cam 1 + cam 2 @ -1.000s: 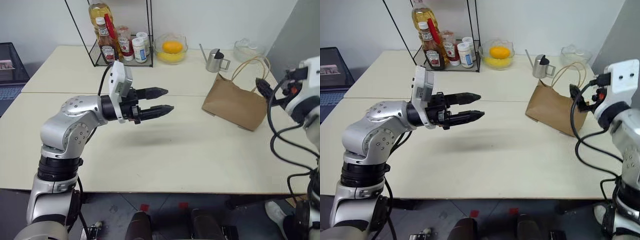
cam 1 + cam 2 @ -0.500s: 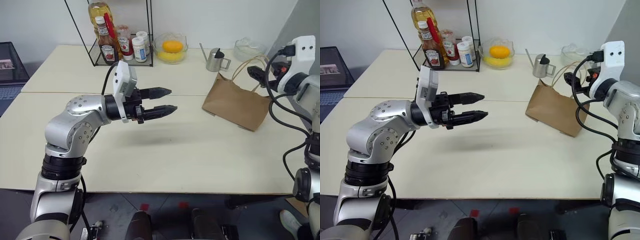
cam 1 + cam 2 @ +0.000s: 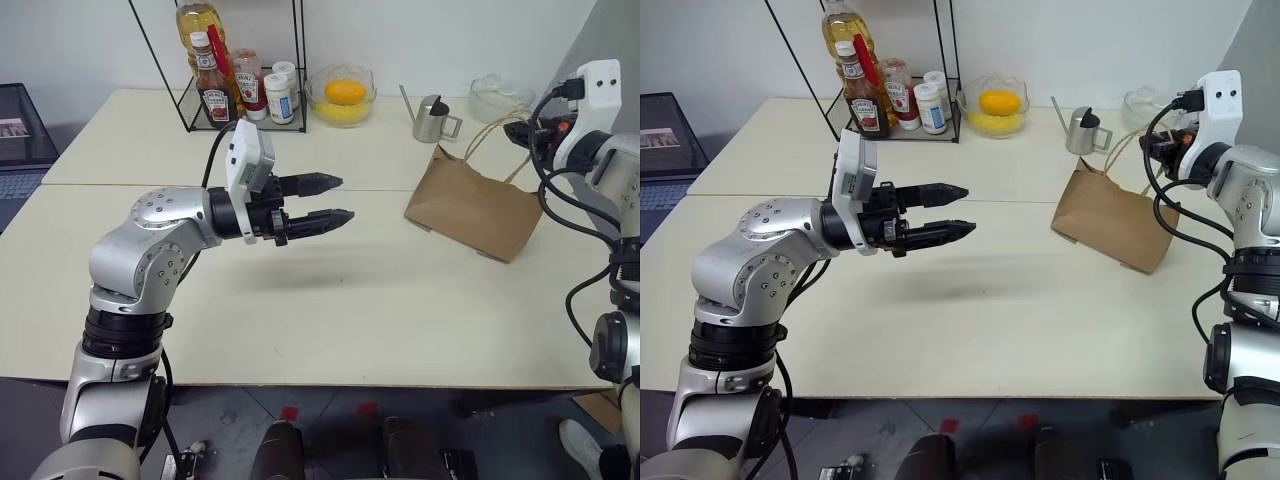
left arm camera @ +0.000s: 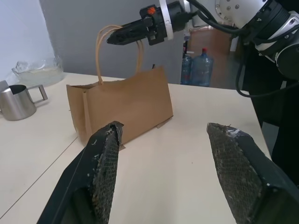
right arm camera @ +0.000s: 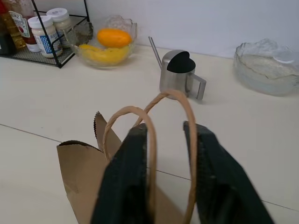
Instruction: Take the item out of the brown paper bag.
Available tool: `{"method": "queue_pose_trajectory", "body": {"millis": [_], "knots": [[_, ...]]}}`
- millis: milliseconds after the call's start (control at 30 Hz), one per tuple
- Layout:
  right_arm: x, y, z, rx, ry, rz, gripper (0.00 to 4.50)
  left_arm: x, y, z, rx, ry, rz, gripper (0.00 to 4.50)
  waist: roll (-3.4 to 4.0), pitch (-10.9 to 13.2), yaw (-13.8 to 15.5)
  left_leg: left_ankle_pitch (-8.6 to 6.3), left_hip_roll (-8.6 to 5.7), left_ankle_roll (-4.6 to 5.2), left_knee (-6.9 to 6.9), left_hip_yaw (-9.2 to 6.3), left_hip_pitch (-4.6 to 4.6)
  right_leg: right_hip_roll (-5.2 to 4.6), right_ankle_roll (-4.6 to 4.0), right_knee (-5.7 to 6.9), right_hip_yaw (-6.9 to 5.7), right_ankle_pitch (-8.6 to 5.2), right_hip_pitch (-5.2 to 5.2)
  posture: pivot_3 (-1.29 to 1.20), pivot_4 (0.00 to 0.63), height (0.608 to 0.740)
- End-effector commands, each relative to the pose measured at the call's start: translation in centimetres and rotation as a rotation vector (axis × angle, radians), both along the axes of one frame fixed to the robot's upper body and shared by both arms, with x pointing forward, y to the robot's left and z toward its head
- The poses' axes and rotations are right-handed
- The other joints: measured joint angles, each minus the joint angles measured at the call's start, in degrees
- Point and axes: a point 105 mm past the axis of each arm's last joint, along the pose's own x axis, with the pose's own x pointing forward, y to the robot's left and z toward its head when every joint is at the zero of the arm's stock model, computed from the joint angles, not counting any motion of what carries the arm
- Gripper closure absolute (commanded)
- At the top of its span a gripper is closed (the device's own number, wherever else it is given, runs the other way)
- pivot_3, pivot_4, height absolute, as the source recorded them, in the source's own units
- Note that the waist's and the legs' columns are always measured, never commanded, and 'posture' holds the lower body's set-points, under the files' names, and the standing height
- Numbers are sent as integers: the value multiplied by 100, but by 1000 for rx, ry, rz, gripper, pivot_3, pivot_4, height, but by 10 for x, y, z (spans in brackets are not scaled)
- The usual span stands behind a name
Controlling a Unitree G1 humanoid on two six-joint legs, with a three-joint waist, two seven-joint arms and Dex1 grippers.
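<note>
The bag (image 3: 470,208) is plain brown kraft paper, a creased rectangular form standing on the smooth cream table (image 3: 360,300) near its right side, its flat face leaning and its top edge serrated. Two thin tan cord handles (image 5: 154,116) rise from the mouth in rounded loops. The right gripper (image 5: 163,154), with matte black tapered fingers, is up at those loops: both cords run between the two fingers (image 5: 126,177), which stand close together around them, but whether they truly pinch the cords cannot be told. The bottle cannot be seen; the bag's mouth shows nothing of what lies inside.

The left gripper (image 3: 322,200) hangs above the middle of the table, well apart from the bag, pointing toward it, its two fingers spread wide with nothing between them; their inner pads (image 4: 105,168) carry a fine cross-hatched texture.

Behind the bag stands a small brushed steel pitcher (image 3: 431,120) with a black lid and thin spout. Farther back are a scalloped glass bowl (image 3: 342,98) holding a round orange fruit, another clear glass dish (image 3: 496,97), and a black wire rack (image 3: 240,70) with sauce bottles and jars.
</note>
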Motion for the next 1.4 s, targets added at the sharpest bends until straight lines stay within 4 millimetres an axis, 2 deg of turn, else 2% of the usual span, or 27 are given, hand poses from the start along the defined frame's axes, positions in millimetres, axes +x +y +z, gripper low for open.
{"method": "queue_pose_trajectory", "body": {"millis": [33, 133, 267, 400, 600, 833, 1067, 1400], "knots": [[-6, 0, 27, -28, -81, 11, 4450, -2, 2, 10, 9, -57, 1, 1416, 0, 0, 0, 0, 0, 0, 0, 0, 0, 0, 0, 0, 0, 0, 0, 0, 150, 740], [-7, 4, 31, -47, -98, 31, 4450, 0, 5, 10, 13, -57, 15, 1416, 0, 0, -1, 0, 0, 0, 0, 0, 0, 0, 0, 0, 0, 0, -1, 0, 150, 740], [-11, 13, 39, -155, -152, 68, 4450, 2, 14, 6, 17, -36, 45, 1416, 2, 1, -1, 0, 0, 0, 0, 0, -1, 0, 0, 0, 0, 0, -2, 0, 150, 740], [-17, 37, 51, -292, -242, 179, 4450, 5, 37, -3, 42, 16, 110, 1416, 16, 11, -25, 0, 1, 0, -4, 2, -1, 0, 0, 1, 2, 0, -8, 0, 150, 740], [-19, 61, 63, -381, -339, 282, 4450, 3, 68, -18, 116, 69, 186, 1416, 27, 25, -35, 0, 1, 0, -6, 7, -8, -1, 0, 3, 5, 0, -20, 0, 150, 740], [-15, 91, 72, -417, -393, 396, 4450, -5, 81, -24, 141, 113, 199, 1416, 30, 27, -37, 1, 2, -1, -4, 11, -34, -1, -1, 9, 7, 0, -51, 0, 150, 740], [-14, 144, 79, -390, -443, 544, 4450, -14, 103, -28, 162, 145, 257, 1416, 37, 31, -80, 1, 4, -1, -6, 11, -41, -1, -1, 12, 7, 0, -62, 0, 150, 740], [-14, 222, 89, -320, -503, 682, 4450, -19, 119, -25, 159, 132, 342, 1416, 39, 33, -124, 1, 5, -2, -5, 9, -44, -1, -1, 15, 3, 1, -63, 0, 150, 740]]}}
